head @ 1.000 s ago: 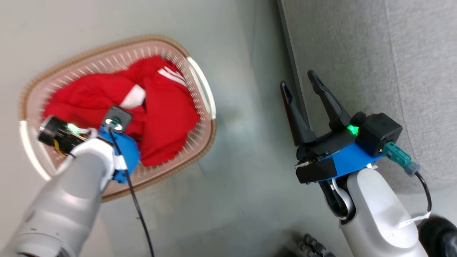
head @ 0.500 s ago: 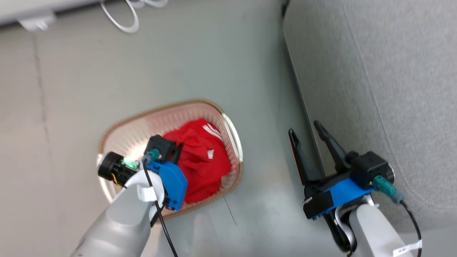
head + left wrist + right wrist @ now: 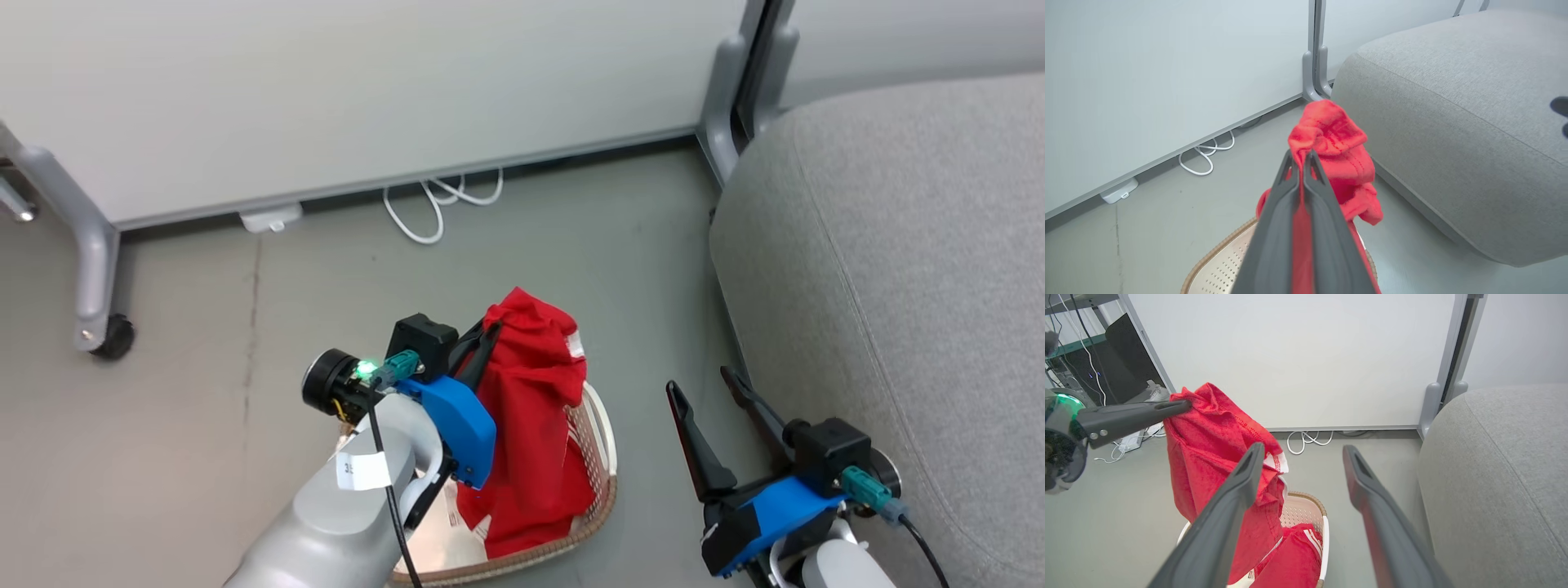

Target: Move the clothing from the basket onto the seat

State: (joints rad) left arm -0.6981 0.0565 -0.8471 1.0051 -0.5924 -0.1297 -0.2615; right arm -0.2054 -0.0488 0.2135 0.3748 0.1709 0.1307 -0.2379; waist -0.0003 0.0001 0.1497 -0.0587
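- Red plain garment (image 3: 531, 392), clamped in my left gripper (image 3: 488, 335), hangs over the cream perforated basket (image 3: 571, 541).
- Right wrist view: striped red garment (image 3: 1294, 555) inside; right gripper (image 3: 1302, 451) gapes empty.

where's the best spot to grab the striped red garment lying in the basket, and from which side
Pinch the striped garment at the bunched fold beside its white stripes, coming straight down into the basket on the seat side. It lies low inside the walls, and the plain garment hanging from the shut left gripper covers its other side.
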